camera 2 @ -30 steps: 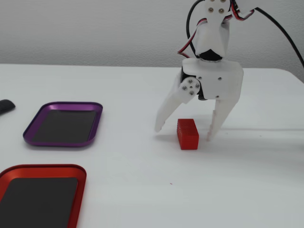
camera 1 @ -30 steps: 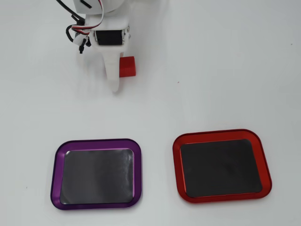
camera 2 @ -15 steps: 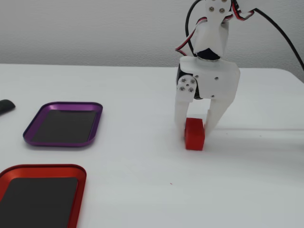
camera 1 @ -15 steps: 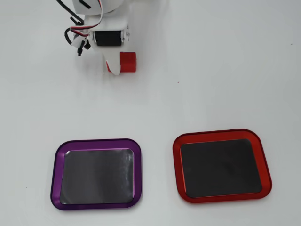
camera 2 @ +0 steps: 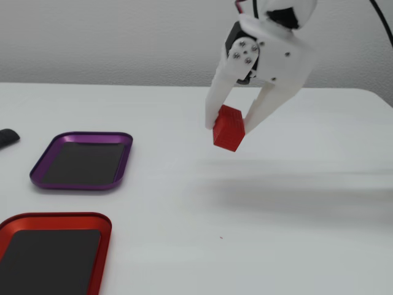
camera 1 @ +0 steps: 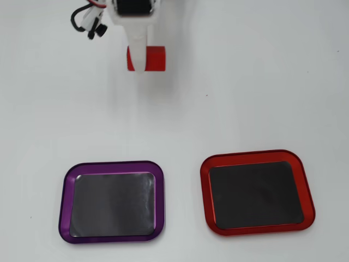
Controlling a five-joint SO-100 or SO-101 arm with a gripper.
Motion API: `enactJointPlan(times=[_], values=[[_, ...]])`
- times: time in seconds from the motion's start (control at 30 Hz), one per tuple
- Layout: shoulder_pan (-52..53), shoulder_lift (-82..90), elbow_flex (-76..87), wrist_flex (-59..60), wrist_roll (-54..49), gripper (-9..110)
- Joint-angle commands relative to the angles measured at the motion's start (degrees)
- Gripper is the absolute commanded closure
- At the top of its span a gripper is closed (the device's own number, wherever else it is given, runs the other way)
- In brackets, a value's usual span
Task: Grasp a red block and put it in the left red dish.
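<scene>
The red block (camera 2: 228, 128) is a small studded red brick held between the white fingers of my gripper (camera 2: 231, 125), lifted clear of the white table. In the overhead view the block (camera 1: 155, 59) shows at the top, partly hidden under the gripper (camera 1: 139, 65). The gripper is shut on the block. The red dish (camera 1: 256, 192) lies at the lower right of the overhead view and at the lower left of the fixed view (camera 2: 55, 222). It is far from the gripper, and its dark inside holds nothing.
A purple-rimmed dish (camera 1: 113, 201) of the same shape lies at the lower left of the overhead view, and it also shows in the fixed view (camera 2: 83, 161). A dark object (camera 2: 7, 137) sits at the fixed view's left edge. Black cables (camera 1: 87, 22) hang by the arm.
</scene>
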Motion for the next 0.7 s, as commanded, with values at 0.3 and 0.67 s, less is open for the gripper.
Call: enactJointPlan(times=[0.3,0.67], values=[[-16.1,31.1,21.4,-24.4,4.4,102],[-21.7,2.1,19.1,-47.4,5.8,102]])
